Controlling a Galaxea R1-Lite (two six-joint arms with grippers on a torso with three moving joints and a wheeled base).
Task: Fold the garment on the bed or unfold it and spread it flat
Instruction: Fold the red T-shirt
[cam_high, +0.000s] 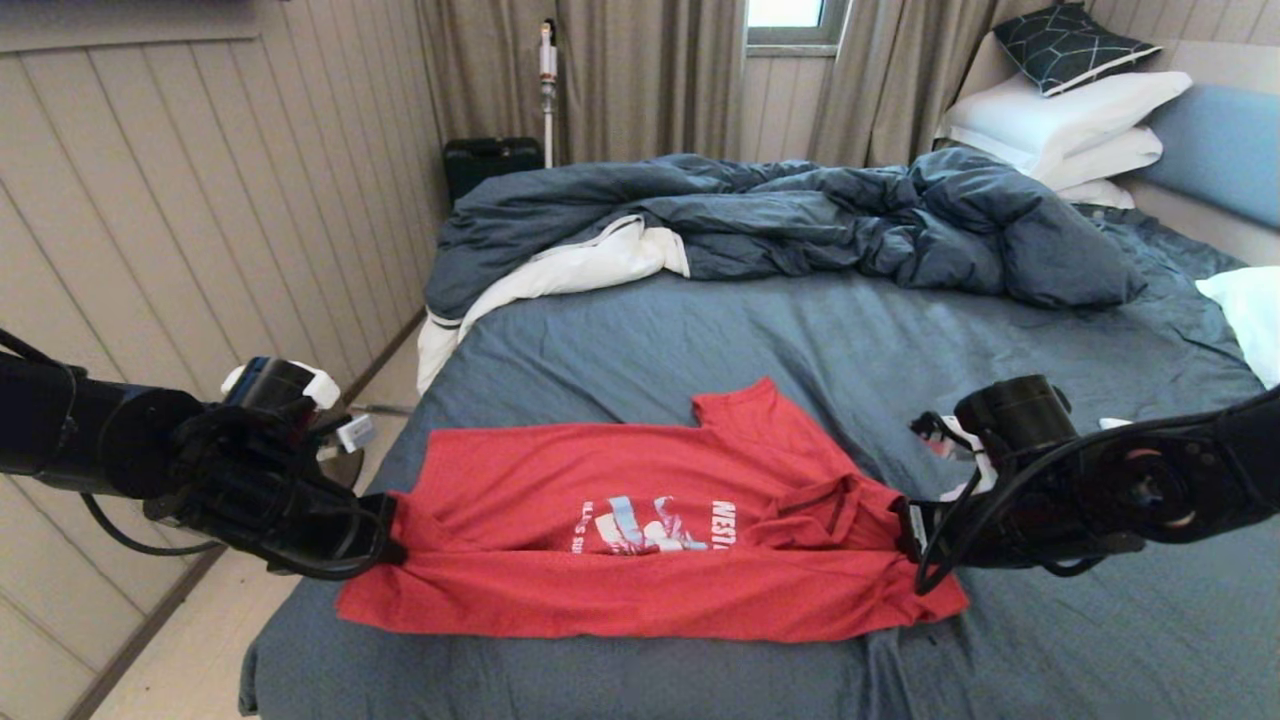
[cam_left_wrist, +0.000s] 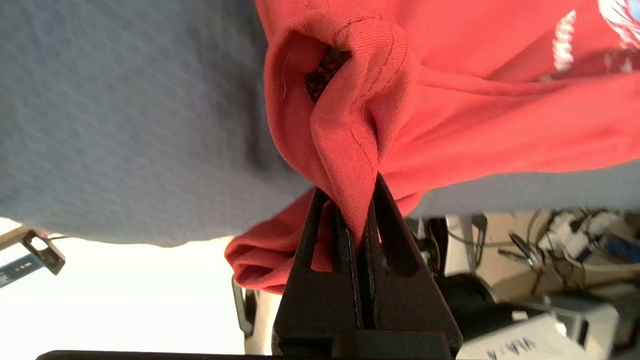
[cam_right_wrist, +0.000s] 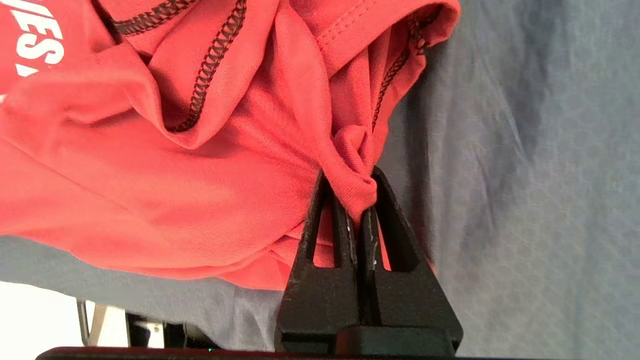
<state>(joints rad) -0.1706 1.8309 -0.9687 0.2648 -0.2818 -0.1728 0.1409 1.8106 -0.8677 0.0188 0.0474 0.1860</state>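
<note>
I hold the red T-shirt at both ends, one gripper on each side, with the cloth stretched between them across the near part of the bed. My left gripper is clenched on a bunched fold at the shirt's left edge; in its wrist view the two black fingers stand pressed together with a tongue of red fabric pinched between them, and the cloth rises from the tips in a rolled hump. My right gripper is clenched the same way on the shirt's right edge, its fingers nipping a small twisted knot of fabric, with dark overlock stitching showing on the folds just beyond the tips. Between my two grippers the shirt lies folded lengthwise, a near flap doubled over so that only part of the white and light-blue chest print shows. One sleeve sticks out on the side away from me. Farther beyond the shirt lie a rumpled dark blue duvet and white pillows.
</note>
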